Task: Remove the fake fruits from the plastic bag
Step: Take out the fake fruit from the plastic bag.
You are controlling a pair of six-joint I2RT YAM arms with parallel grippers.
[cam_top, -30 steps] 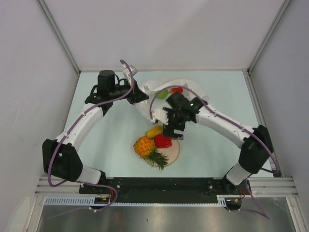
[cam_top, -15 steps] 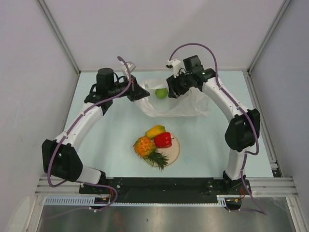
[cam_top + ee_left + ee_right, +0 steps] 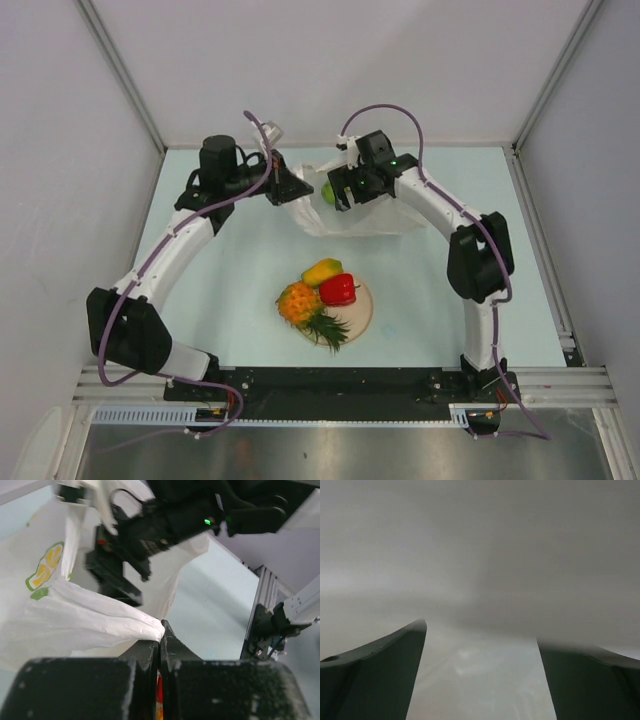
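The plastic bag (image 3: 372, 217) lies crumpled at the back of the table, its mouth facing left. My left gripper (image 3: 287, 187) is shut on the bag's edge (image 3: 145, 626) and holds it up. My right gripper (image 3: 333, 191) stands open at the bag's mouth, right beside a round green fruit (image 3: 326, 190) that it partly hides. In the right wrist view the two fingers (image 3: 385, 672) are wide apart, with only blurred bag film in front of them. The orange pineapple (image 3: 298, 301), the yellow mango (image 3: 321, 271) and the glossy red piece (image 3: 339, 289) lie on the plate.
The round beige plate (image 3: 366, 315) sits near the front middle of the table. Grey walls enclose the table on three sides. The right arm's black wrist (image 3: 150, 525) fills the upper part of the left wrist view, close to the left gripper.
The right arm has swung from over the plate back to the bag's mouth and reached in over the green fruit. The left gripper has kept its hold on the bag.
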